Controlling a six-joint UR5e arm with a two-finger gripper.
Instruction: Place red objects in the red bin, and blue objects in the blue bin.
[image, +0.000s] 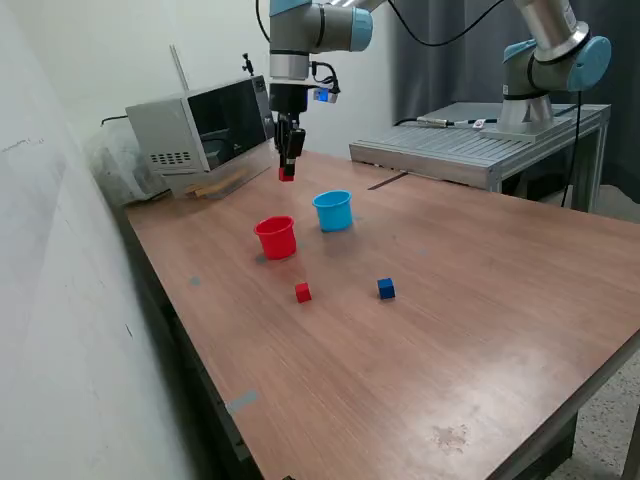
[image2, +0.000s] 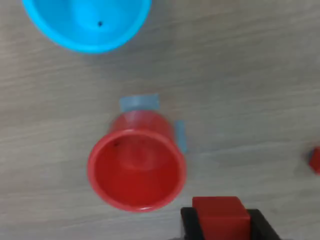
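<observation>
My gripper (image2: 220, 222) clamps red cube (image2: 220, 214), carried high beside red cup (image2: 136, 170). Next: centre over rim, release.

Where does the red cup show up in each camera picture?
Exterior view: the red cup stands on the table, to the exterior view's left of the blue cup.
Wrist view: the red cup is seen from above, mouth open.
Shared landmark: the blue cup.
</observation>
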